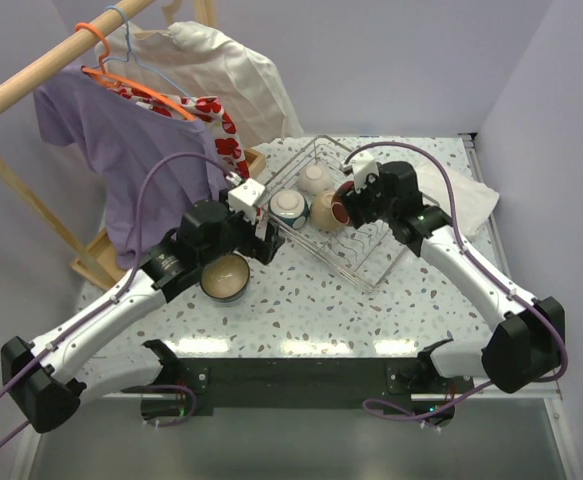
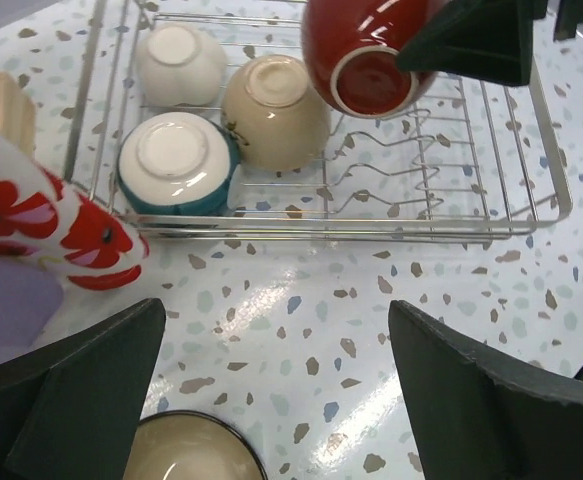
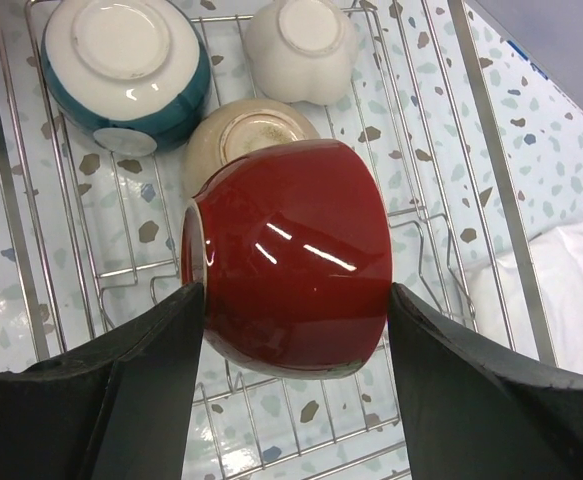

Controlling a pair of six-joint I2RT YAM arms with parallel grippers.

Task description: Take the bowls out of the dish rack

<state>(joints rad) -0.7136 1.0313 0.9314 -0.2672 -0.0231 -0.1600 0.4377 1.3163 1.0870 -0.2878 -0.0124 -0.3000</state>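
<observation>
The silver wire dish rack (image 1: 371,262) stands mid-table. In it, upside down, are a teal-banded bowl (image 1: 289,207), a white bowl (image 1: 315,178) and a beige bowl (image 1: 325,213). My right gripper (image 3: 293,312) is shut on a dark red bowl (image 3: 291,270), held on its side just above the rack wires. It also shows in the left wrist view (image 2: 366,55). My left gripper (image 2: 276,400) is open and empty, high over the table in front of the rack. A dark-rimmed bowl with a pale inside (image 2: 186,455) stands upright on the table beside its left finger (image 2: 81,390).
A wooden clothes rail (image 1: 41,70) with a purple shirt (image 1: 131,150) and a red-flowered garment (image 2: 61,225) hangs at the left, close to my left arm. A white cloth (image 3: 556,290) lies right of the rack. The table edge runs along the right.
</observation>
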